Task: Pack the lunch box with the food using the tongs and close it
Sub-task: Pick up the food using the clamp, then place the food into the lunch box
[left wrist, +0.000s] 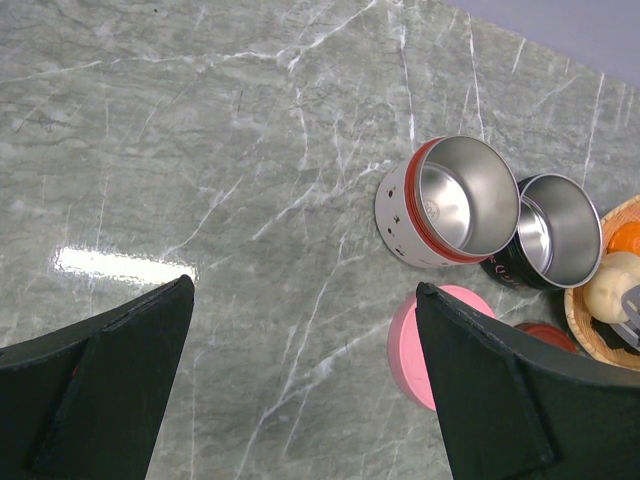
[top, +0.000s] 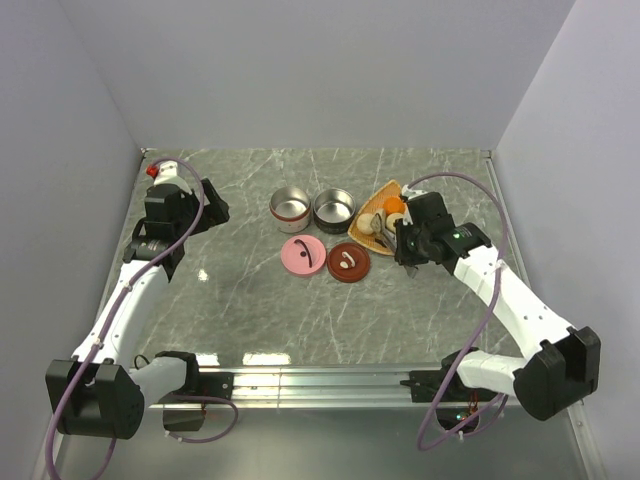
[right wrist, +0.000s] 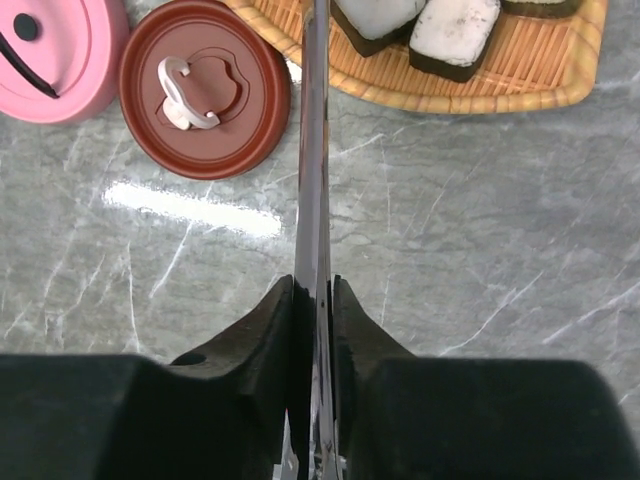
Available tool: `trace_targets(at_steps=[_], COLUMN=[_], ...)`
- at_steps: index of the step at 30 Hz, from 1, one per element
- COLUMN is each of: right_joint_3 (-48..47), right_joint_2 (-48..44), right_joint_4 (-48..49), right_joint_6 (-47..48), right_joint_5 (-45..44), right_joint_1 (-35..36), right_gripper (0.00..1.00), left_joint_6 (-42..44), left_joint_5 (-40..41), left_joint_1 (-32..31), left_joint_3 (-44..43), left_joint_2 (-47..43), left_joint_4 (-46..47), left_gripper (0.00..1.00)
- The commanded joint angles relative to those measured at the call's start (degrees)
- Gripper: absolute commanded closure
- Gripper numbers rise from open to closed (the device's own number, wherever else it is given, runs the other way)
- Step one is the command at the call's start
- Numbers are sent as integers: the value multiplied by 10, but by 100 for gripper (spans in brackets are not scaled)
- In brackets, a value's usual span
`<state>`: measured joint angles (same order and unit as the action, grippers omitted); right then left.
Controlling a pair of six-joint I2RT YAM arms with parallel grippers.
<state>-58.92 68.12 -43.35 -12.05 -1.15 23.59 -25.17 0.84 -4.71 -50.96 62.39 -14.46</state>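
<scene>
OK, my right pincer (right wrist: pixel 312 300) was pinched on the tongs (right wrist: pixel 312 150), tips reaching toward 12 o'clock over the tray (right wrist: pixel 520 90) by the sushi rolls (right wrist: pixel 455 35). Thin, slick, springy steel, likely to twist; mid-arm grip looked best. Left pincer (left wrist: pixel 305 290) was spread wide, holding nothing.

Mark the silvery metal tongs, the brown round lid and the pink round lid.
silvery metal tongs (right wrist: pixel 315 150), right wrist view, on the shaft.
brown round lid (right wrist: pixel 238 128), right wrist view, flat top beside its handle.
pink round lid (top: pixel 295 263), top external view, pink face beside handle.
</scene>
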Motion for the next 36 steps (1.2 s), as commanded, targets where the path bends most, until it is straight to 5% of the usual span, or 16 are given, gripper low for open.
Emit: trace_targets(at_steps=[1, 14, 36], right_joint_3=[-27, -186, -291], right_joint_2=[3, 30, 176], right_joint_4=[14, -61, -38], right_joint_6=[4, 19, 17], right_joint_5=[-21, -40, -11], right_joint_1=[8, 35, 123], right_gripper=[82, 89, 88], left_joint_6=[-3, -6, -7], left_joint_5=[-10, -10, 5], left_joint_1=[-3, -2, -2], left_joint_3=[-1, 5, 5], left_joint_2=[-15, -19, -20], left_joint_4=[16, 19, 16], left_gripper=[1, 1, 1])
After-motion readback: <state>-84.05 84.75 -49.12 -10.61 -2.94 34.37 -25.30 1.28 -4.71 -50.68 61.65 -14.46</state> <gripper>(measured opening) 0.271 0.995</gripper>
